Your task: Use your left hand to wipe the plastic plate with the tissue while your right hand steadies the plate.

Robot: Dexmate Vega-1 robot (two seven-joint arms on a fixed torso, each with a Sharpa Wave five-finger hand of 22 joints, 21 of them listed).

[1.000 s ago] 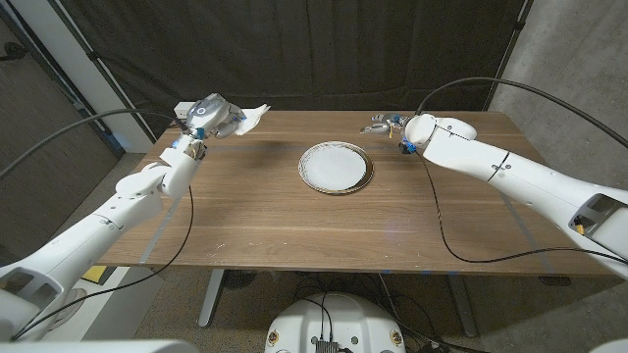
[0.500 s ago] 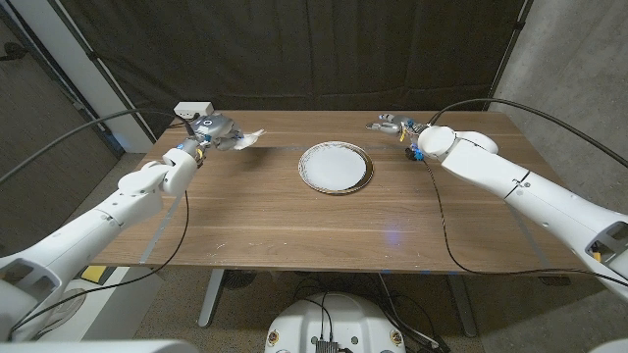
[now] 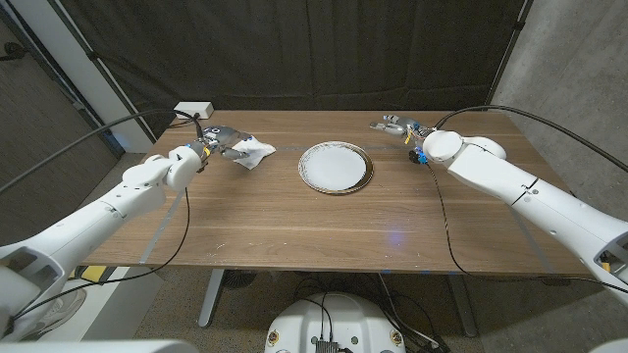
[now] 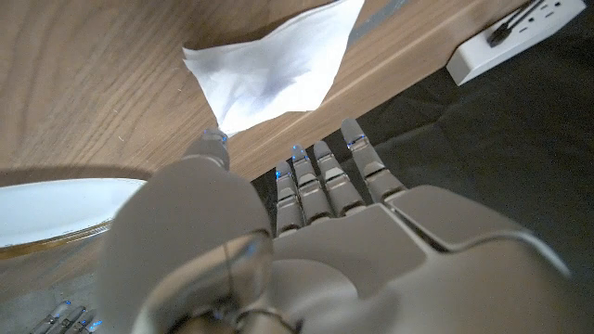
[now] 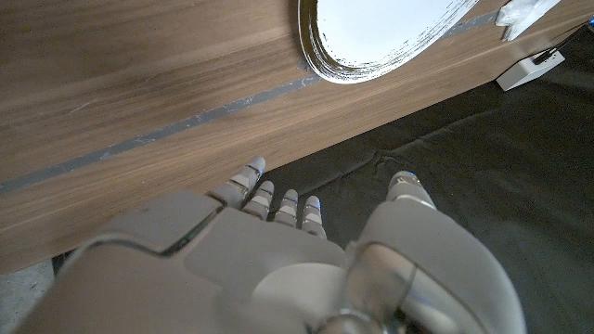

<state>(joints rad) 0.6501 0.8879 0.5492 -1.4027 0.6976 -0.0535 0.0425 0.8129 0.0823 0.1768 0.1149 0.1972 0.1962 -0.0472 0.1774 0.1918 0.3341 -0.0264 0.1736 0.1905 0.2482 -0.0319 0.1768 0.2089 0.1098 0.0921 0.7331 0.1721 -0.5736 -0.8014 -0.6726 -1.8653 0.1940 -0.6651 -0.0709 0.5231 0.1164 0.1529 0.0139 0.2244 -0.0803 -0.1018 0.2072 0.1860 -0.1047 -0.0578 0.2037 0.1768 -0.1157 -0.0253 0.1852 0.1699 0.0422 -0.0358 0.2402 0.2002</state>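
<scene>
Wooden surface (image 3: 294,216) under everything. White plastic plate (image 3: 336,167) at mid-surface, untouched. Tissue (image 3: 250,151) left of it, released on the surface by left hand (image 3: 208,140). Right hand (image 3: 397,125) near the far right edge, fingers (image 5: 278,202) apart, holding nothing.
</scene>
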